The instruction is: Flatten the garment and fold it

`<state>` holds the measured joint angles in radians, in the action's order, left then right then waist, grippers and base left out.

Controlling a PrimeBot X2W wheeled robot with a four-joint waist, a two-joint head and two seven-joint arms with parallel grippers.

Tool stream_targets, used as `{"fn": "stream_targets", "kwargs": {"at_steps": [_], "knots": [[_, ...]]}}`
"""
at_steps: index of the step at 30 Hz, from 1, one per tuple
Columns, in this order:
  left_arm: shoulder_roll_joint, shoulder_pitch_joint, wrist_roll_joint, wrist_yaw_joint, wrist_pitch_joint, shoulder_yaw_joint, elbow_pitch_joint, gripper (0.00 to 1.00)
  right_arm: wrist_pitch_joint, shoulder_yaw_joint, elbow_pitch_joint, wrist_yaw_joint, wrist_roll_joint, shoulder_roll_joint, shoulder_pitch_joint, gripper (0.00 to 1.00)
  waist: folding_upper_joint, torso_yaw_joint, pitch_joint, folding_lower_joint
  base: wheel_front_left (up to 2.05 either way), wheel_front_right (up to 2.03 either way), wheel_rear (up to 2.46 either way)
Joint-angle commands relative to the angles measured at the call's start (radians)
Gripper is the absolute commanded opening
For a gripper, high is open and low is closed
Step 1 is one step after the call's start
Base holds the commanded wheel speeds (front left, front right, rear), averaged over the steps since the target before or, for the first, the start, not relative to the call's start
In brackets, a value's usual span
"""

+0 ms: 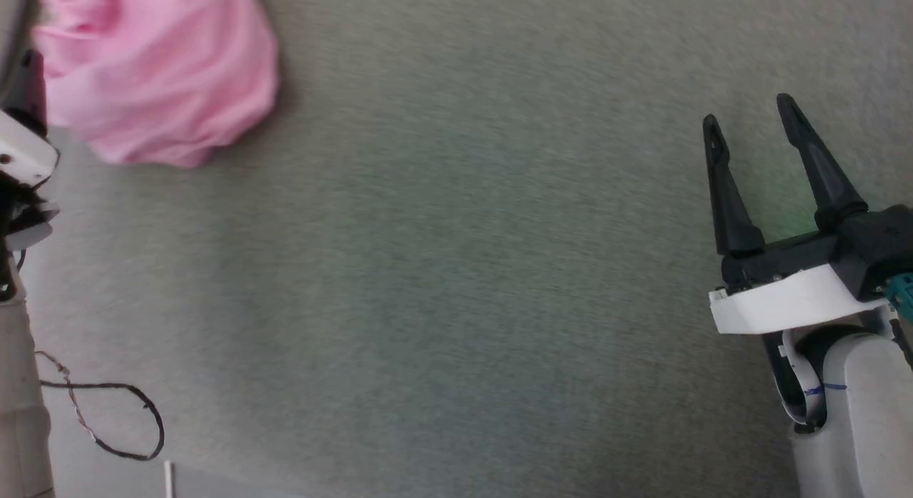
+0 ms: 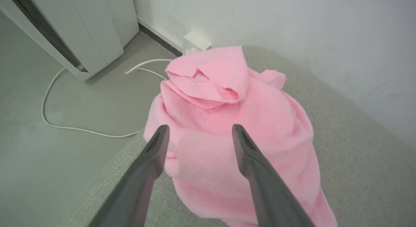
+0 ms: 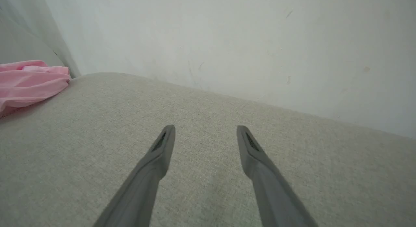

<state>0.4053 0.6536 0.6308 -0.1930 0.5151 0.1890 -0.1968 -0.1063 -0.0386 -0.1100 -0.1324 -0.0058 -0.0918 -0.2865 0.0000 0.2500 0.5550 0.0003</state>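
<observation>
Left claw (image 2: 200,127) spread, facing crumpled garment (image 2: 279,132) — right claw (image 1: 748,110) spread, empty.

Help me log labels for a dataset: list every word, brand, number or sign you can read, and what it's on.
None can be read.
The garment is plain pink; the grey fabric surface and white wall bear no print.
A small blue mark on the right forearm is too small to read.

garment (image 1: 157,70): plain light-pink thin soft cloth
state: crumpled into a loose rounded heap, neither flattened nor folded
top: a stitched hem (image 2: 214,87) flops over the crest
place: about 10 o'clock in the head view, on the grey fabric surface (image 1: 456,270), near its edge
</observation>
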Motion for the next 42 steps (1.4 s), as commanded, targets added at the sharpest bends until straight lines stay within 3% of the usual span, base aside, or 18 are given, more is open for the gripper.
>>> {"fn": "stream_targets", "kwargs": {"at_steps": [1, 9, 11, 12, 15, 18, 26, 33, 42], "knots": [[0.004, 0.006, 0.011, -0.013, 0.021, 0.007, -0.005, 1.00, -0.007, 0.000, 0.003, 0.002, 0.008, 0.000, -0.014, 1.00, 0.0000, -0.158, 0.159, -0.0003, 0.00, 0.00, 0.00], [-0.003, -0.056, 0.058, -0.081, 0.193, 0.006, -0.023, 1.00, -0.030, 0.001, 0.034, 0.002, 0.010, 0.002, -0.013, 1.00, 0.0000, -0.162, 0.136, -0.0003, 0.00, 0.00, 0.00], [0.004, -0.074, 0.048, -0.089, 0.211, -0.005, -0.012, 0.17, -0.036, -0.004, 0.045, 0.002, 0.012, 0.003, -0.013, 1.00, 0.0000, -0.157, 0.106, -0.0003, 0.00, 0.00, 0.00], [0.009, -0.079, 0.039, -0.091, 0.200, -0.004, -0.003, 0.00, -0.036, -0.007, 0.051, 0.002, 0.015, 0.004, -0.013, 1.00, 0.0000, -0.154, 0.090, -0.0003, 0.00, 0.00, 0.00], [0.025, -0.073, -0.004, -0.092, 0.102, 0.010, 0.020, 0.00, -0.042, -0.015, 0.074, 0.002, 0.019, 0.009, -0.007, 1.00, 0.0000, -0.150, 0.025, -0.0003, 0.00, 0.00, 0.00], [0.057, -0.055, -0.091, -0.088, -0.067, 0.014, 0.042, 0.00, -0.053, -0.012, 0.103, 0.002, 0.024, 0.015, 0.011, 1.00, 0.0000, -0.149, -0.063, -0.0003, 0.00, 0.00, 0.00], [0.077, 0.054, -0.237, 0.000, -0.411, -0.088, 0.041, 0.00, -0.056, 0.028, 0.154, 0.002, 0.028, 0.032, 0.091, 1.00, 0.0000, -0.177, -0.300, -0.0003, 0.00, 0.00, 0.00], [-0.014, 0.151, -0.265, 0.083, -0.501, -0.244, 0.053, 0.00, -0.043, 0.056, 0.155, 0.002, 0.034, 0.040, 0.166, 1.00, 0.0000, -0.250, -0.433, -0.0003, 0.00, 0.00, 0.00], [-0.224, 0.153, -0.222, 0.146, -0.481, -0.448, 0.082, 0.00, -0.023, 0.050, 0.134, 0.002, 0.072, 0.041, 0.212, 1.00, 0.0000, -0.381, -0.478, -0.0003, 0.00, 0.00, 0.00]]}}
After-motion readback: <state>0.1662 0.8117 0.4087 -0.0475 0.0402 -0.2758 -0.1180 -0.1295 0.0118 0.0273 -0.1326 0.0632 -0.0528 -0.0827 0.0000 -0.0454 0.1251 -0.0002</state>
